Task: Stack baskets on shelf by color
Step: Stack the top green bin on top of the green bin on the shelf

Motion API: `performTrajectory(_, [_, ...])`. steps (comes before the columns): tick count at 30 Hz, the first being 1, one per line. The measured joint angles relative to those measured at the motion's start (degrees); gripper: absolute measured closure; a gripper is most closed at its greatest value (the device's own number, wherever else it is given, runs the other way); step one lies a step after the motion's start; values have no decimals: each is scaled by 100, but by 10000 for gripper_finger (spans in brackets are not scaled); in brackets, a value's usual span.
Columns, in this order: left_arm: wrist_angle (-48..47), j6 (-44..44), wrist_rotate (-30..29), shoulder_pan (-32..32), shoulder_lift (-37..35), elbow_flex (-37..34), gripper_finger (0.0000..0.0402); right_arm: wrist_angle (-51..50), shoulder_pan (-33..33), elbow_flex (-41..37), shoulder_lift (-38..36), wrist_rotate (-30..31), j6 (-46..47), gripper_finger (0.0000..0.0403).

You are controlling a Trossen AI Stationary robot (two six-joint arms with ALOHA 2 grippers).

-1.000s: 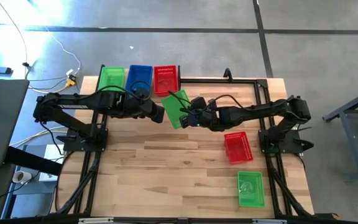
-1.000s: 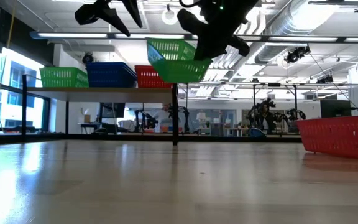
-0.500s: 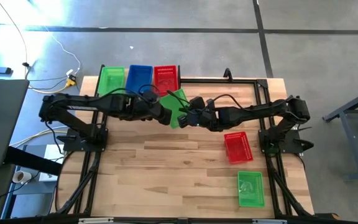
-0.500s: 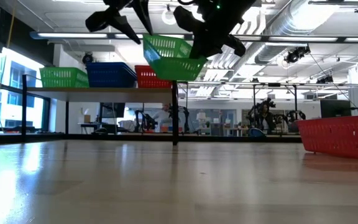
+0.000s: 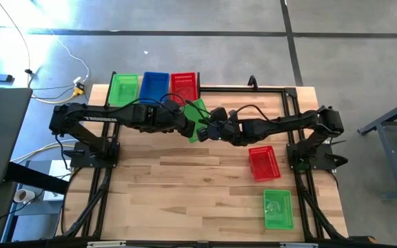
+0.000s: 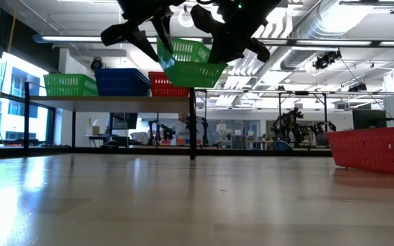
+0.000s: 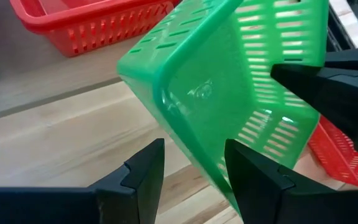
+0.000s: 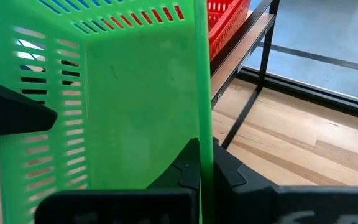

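Note:
A green basket (image 5: pixel 196 116) hangs in the air right of the shelf (image 6: pixel 115 100), tilted, held by my right gripper (image 8: pixel 202 149), which reaches in from the table's right. My left gripper (image 7: pixel 194 152) is open. Its fingers stand either side of the basket's lower corner edge (image 7: pixel 185 140), coming from the table's left. On the shelf sit a green basket (image 5: pixel 123 88), a blue basket (image 5: pixel 154 85) and a red basket (image 5: pixel 183 87). Another red basket (image 5: pixel 263 162) and green basket (image 5: pixel 277 209) rest on the table. My right gripper pinches the green basket's side wall at its rim (image 8: pixel 203 124), one finger inside and one outside. It comes from the table's right, slanting down. The basket is lifted clear and tilted (image 6: pixel 190 65). My left gripper: I cannot tell whether its fingers (image 7: pixel 247 171) touch the basket.
The shelf's black frame leg (image 6: pixel 193 126) stands just below the held basket. The shelf's frame rail (image 5: pixel 253 88) runs along the far edge. The red basket's wall (image 6: pixel 375 147) shows at the low view's right. Bare planks lie near the table's near-left part (image 5: pixel 164 200).
My left gripper has moved toward the table's right and closed in on the held green basket, its open fingers now around the basket's lower corner. My right gripper has kept hold. The basket has drifted slightly toward the shelf.

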Motion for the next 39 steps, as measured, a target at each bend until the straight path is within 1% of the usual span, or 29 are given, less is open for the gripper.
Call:
performTrajectory(2, [0, 8, -2, 0, 9, 0, 251, -1, -1, 0, 1, -2, 0, 403])
performTrajectory(5, [4, 98, -4, 0, 9, 0, 276, -1, 2, 0, -1, -5, 1, 403])
performTrajectory(13, [45, 441, -108, 6, 9, 0, 384, -1, 2, -2, 1, -20, 28, 403])
performTrajectory(14, [52, 459, -139, 6, 9, 0, 391, -3, 2, -2, 0, -25, 37, 403])
performTrajectory(22, [46, 608, -232, 4, 9, 0, 398, 68, -1, -7, 0, -214, -4, 402])
performTrajectory(25, [18, 648, -231, 2, 9, 0, 399, 76, -15, -7, 1, -430, -31, 399])
performTrajectory(27, [-4, 727, -232, 0, 9, 0, 400, 75, -60, -7, 0, -661, -4, 387])
performTrajectory(30, [-22, 808, -249, 4, 9, 0, 400, 83, -134, -9, 1, -956, -2, 351])
performTrajectory(35, [-159, 916, -191, 0, 4, 0, 401, 123, -149, -7, -46, -1197, -7, 276])
performTrajectory(39, [-379, 913, -104, 0, -98, 3, 401, 135, -149, -7, -256, -1350, -44, 237])
